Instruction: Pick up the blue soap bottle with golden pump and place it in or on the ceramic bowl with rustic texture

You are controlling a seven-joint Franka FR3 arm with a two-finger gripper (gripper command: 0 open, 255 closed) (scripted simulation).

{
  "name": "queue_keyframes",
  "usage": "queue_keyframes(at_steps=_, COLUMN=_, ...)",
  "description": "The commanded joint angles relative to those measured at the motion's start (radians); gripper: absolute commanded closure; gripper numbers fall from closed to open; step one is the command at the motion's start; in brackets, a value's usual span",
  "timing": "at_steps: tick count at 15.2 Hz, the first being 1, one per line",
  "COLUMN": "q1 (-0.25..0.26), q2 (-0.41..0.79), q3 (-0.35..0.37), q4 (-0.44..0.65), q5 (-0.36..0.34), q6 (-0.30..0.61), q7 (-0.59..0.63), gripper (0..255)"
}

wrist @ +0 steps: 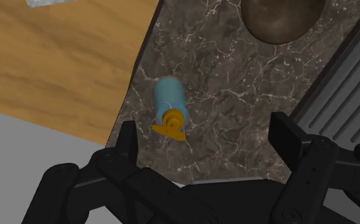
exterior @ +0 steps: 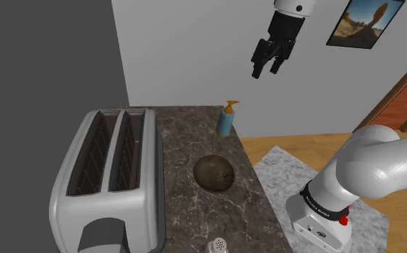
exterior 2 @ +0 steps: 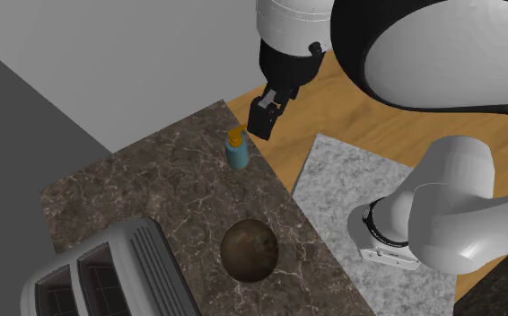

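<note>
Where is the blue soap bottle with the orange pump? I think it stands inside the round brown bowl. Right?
No. The blue soap bottle with the orange pump stands on the dark marbled counter, apart from the round brown bowl; the shoulder view shows it.

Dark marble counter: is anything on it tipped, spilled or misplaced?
Nothing stands out. The light blue soap bottle with orange-gold pump stands upright near the dark marble counter's edge; the round brown bowl sits upright, apart from it.

bottle [exterior: 224, 123] behind bowl [exterior: 215, 173] | toaster [exterior: 108, 180] at shoulder view's left | all on counter [exterior: 188, 144]
</note>
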Motion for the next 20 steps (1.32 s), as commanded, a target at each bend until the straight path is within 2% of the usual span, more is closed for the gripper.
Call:
queue_keyframes(at_steps=1, q1=0.0, q2=0.0, q3=0.0, q4=0.0, q5=0.0, q6=0.0, q7=0.0, gripper=0)
queue_keyframes(at_steps=9, q1=-0.015, q2=-0.037, q3=-0.007, q4=-0.327, q5=0.018, q6=0.447, q7=0.005, gripper=0)
queue_keyframes(at_steps=13, q1=-0.019, q2=0.027, q3=-0.011, q4=-0.446, q5=0.033, q6=0.707, q7=0.003, gripper=0)
queue_keyframes(at_steps=16, q1=-0.018, q2=0.122, q3=-0.016, q4=-0.508, q5=0.05, q6=0.924, q7=-0.003, gripper=0)
queue_keyframes(at_steps=20, q1=-0.011, q2=0.199, q3=-0.018, q4=-0.52, q5=0.059, q6=1.022, q7=-0.008, gripper=0)
